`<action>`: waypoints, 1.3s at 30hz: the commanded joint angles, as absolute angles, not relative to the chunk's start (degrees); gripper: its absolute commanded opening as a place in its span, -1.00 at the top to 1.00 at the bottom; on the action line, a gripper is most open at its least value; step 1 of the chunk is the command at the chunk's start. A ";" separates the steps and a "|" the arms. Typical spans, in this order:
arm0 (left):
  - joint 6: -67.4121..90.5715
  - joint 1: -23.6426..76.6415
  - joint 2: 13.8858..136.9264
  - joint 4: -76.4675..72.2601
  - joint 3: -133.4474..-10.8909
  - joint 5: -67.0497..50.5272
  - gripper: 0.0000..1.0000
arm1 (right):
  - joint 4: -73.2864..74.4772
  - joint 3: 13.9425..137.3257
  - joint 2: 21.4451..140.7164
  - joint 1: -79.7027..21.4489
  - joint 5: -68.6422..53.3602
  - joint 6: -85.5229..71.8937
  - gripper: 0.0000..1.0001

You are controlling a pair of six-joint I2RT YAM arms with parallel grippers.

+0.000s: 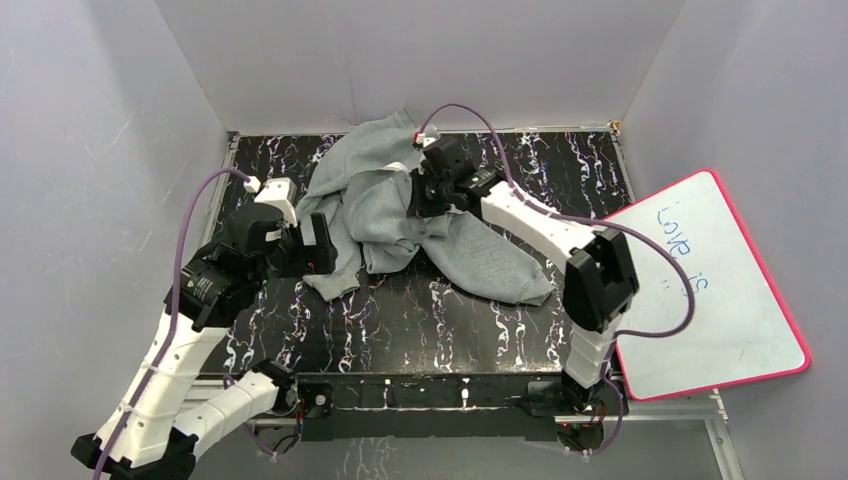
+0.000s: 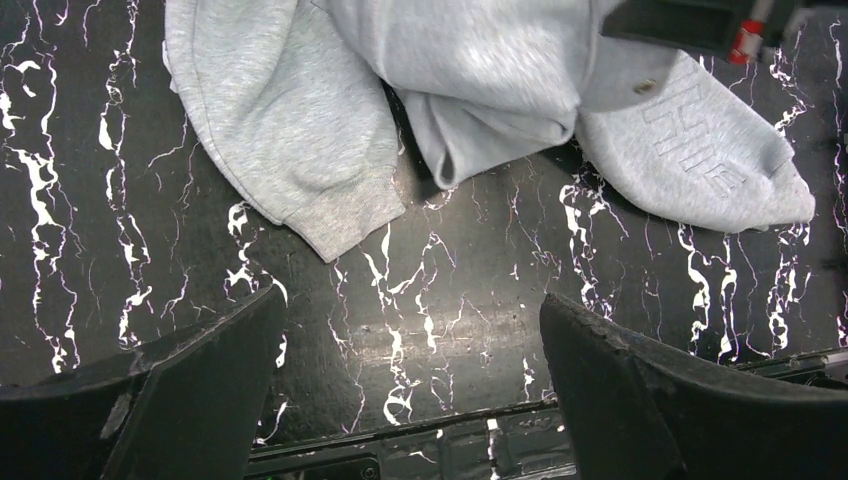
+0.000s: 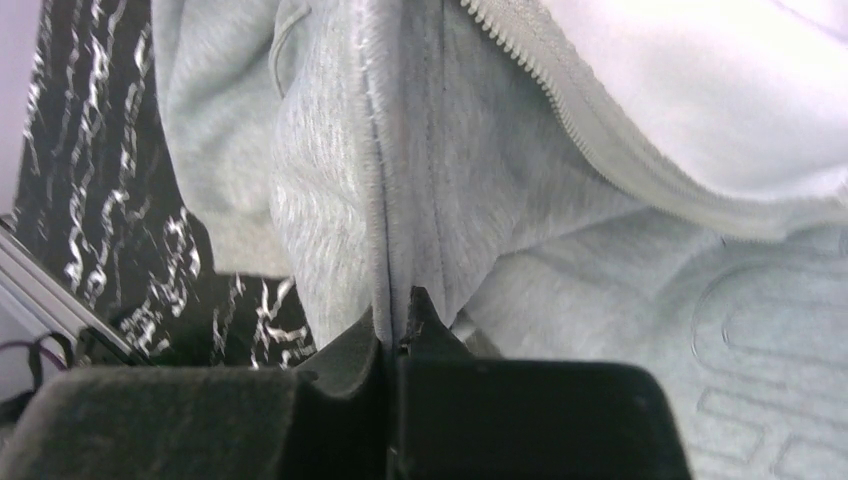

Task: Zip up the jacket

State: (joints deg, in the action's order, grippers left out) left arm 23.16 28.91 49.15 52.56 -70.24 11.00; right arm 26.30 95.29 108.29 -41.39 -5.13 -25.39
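The light grey fleece jacket [image 1: 400, 205] lies crumpled at the middle and back of the black marbled table [image 1: 420, 310]. One sleeve with faint lettering [image 1: 492, 262] stretches to the right front. My right gripper [image 1: 425, 192] is shut on a fold of the jacket [image 3: 400, 200] and holds it up; an open zipper edge [image 3: 600, 150] and white lining show beside it. My left gripper [image 1: 305, 245] is open and empty, just left of the jacket's cuff [image 2: 340, 215], with bare table between its fingers [image 2: 200, 390].
A whiteboard with a pink frame [image 1: 700, 290] leans at the right of the table. Grey walls close in the left, back and right. A metal rail [image 1: 420, 390] runs along the table's near edge, by the arm bases.
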 commanded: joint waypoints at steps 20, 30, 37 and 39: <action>23.24 29.18 53.88 48.62 -71.71 7.52 -0.97 | 49.76 66.27 75.23 -41.51 2.60 -17.25 0.95; 23.65 29.18 53.60 48.49 -70.68 6.78 -0.97 | 54.54 73.81 70.82 -41.56 7.69 -23.56 -0.06; 23.99 29.19 51.90 49.45 -69.67 7.12 -0.97 | 52.12 83.94 74.56 -42.86 -2.62 -29.64 -0.09; 23.86 29.18 51.56 49.76 -69.61 7.25 -0.97 | 49.55 84.54 75.54 -44.96 -2.50 -32.18 -0.13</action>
State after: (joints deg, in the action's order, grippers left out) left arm 23.66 28.99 53.19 49.32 -70.04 7.40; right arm 53.32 81.71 73.36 -42.00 1.56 -26.17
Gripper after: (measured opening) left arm 0.982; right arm 0.549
